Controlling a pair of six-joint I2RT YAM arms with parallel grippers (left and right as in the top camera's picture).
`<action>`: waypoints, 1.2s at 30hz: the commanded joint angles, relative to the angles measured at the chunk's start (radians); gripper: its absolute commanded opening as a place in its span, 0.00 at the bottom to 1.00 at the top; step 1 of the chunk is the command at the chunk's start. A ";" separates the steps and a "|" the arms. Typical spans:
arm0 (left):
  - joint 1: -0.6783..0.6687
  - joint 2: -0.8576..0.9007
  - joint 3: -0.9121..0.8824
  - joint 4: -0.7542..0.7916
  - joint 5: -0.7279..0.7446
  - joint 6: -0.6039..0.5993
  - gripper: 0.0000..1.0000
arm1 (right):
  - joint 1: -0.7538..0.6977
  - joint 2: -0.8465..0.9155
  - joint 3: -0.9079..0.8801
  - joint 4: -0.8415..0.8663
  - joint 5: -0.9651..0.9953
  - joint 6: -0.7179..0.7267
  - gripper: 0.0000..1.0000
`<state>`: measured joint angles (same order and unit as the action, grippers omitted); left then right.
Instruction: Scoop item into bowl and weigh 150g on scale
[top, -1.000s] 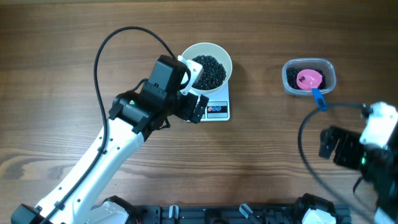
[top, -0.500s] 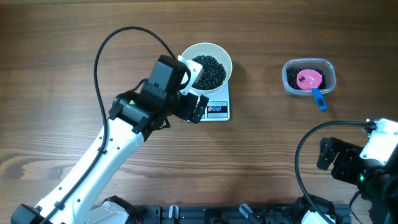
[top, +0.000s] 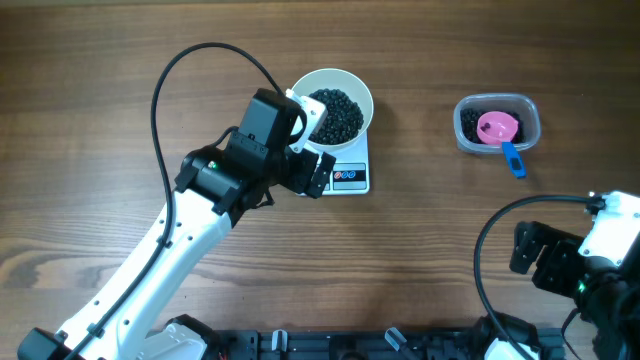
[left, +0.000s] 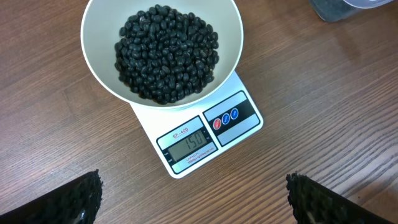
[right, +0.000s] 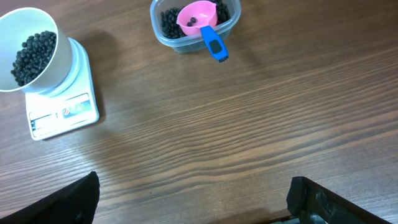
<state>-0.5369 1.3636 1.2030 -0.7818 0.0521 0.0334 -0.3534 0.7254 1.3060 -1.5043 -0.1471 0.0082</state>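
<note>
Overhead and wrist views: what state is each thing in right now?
Scale: on, reads 150.
Bowl: upright on the scale.
Beans: heaped in the bowl.
Tub: lidless, some beans inside.
Scoop: lying in the tub, handle over its rim.
Left hand: open, empty, near the scale.
Right hand: open, empty.
</note>
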 joint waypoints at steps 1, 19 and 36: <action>-0.004 0.006 -0.006 0.001 0.014 0.015 1.00 | 0.003 -0.043 0.015 0.000 0.020 0.019 1.00; -0.004 0.006 -0.006 0.001 0.014 0.015 1.00 | 0.204 -0.326 -0.402 0.683 0.020 -0.011 1.00; -0.004 0.006 -0.006 0.001 0.014 0.015 1.00 | 0.296 -0.554 -0.966 1.314 0.017 -0.008 1.00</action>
<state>-0.5369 1.3636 1.2015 -0.7815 0.0521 0.0334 -0.0612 0.1989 0.3798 -0.2386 -0.1364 0.0029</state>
